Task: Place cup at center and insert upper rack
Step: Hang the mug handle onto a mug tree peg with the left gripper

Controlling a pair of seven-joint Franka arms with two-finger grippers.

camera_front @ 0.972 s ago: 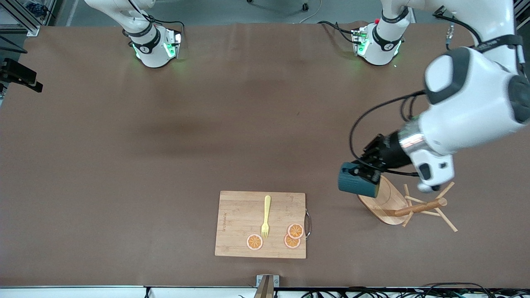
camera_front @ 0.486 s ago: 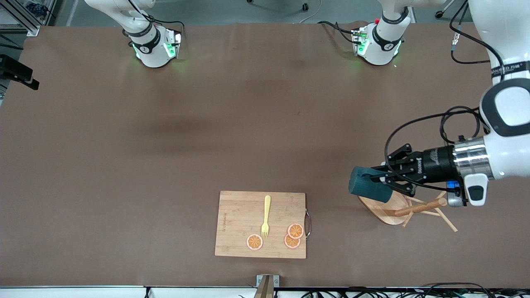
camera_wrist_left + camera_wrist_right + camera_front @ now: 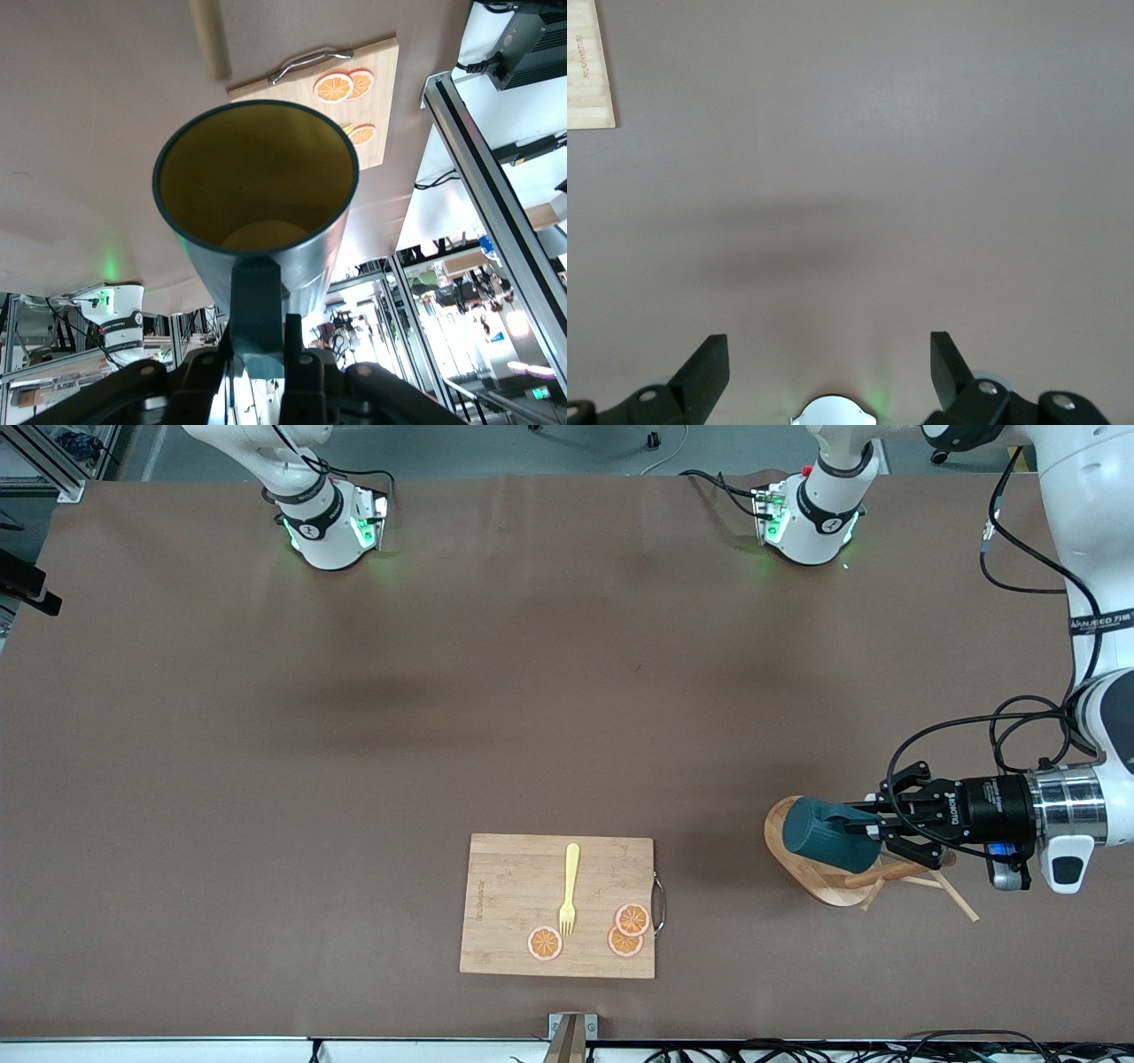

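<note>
Left pincer [image 3: 873, 833] clenched on the cup [image 3: 828, 834], held sideways over the toppled upper rack [image 3: 850, 872]. Best carried level toward worktop [image 3: 532, 691] centre, righted, lowered gently before release. Right pincer [image 3: 828, 367] waiting, fingers spread, over bare worktop.

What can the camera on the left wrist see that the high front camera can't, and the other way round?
Only the left wrist view shows the cup's mustard-yellow inside and the left pincer clamped on its handle. Only the front view shows the whole wooden rack lying tipped over beneath the cup, and the yellow fork. Both show the cutting board with its orange slices.
</note>
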